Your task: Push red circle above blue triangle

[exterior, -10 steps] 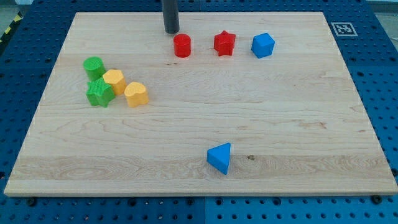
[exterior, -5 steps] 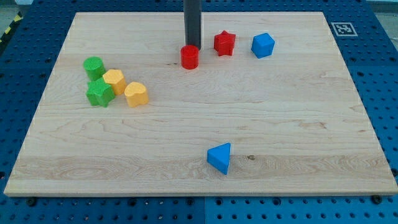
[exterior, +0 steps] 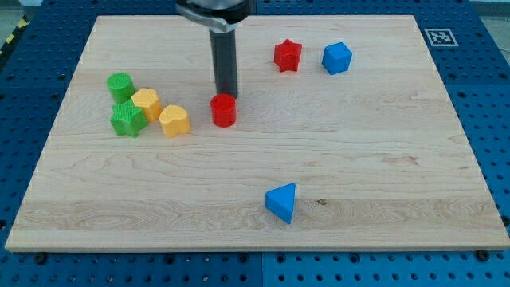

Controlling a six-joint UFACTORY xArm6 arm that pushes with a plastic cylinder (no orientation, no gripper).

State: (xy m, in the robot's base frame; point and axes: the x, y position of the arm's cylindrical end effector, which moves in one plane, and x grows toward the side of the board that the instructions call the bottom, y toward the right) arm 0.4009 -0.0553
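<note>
The wooden board (exterior: 382, 143) holds 8 blocks. My tip (exterior: 229, 96) is a bare rod with no claw to open or close; it touches the top edge of the red circle (exterior: 224, 110). The circle sits up and left of the blue triangle (exterior: 281, 202), well apart, so most of the push remains, down and rightward.

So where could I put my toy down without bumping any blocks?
Bare wood runs between the red circle and the blue triangle, and along the view's right below the blue block. The view's left is crowded: green and yellow blocks huddle there.
</note>
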